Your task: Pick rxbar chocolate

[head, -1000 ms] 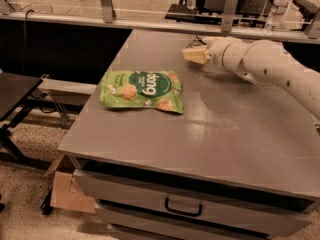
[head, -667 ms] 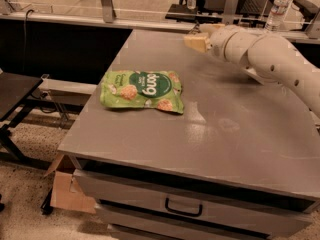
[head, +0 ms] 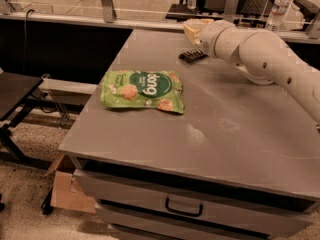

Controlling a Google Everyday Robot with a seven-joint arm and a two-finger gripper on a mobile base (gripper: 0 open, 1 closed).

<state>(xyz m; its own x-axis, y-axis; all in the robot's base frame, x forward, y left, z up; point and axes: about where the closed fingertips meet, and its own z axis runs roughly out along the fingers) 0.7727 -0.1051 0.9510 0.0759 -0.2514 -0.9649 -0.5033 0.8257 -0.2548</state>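
The rxbar chocolate [head: 193,55] is a small, flat black bar lying on the grey table [head: 225,129] near its far edge. My gripper [head: 191,30] is at the end of the pale arm that reaches in from the right. It hangs just above and behind the bar, apart from it. Nothing shows in the gripper.
A large green snack bag [head: 142,90] with white lettering lies flat on the left middle of the table. Water bottles [head: 277,9] stand on the counter behind. A drawer handle [head: 184,208] shows below the front edge, and a cardboard box [head: 67,191] sits on the floor at the left.
My gripper has moved up and back toward the table's far edge. The black bar now shows on the table below it.
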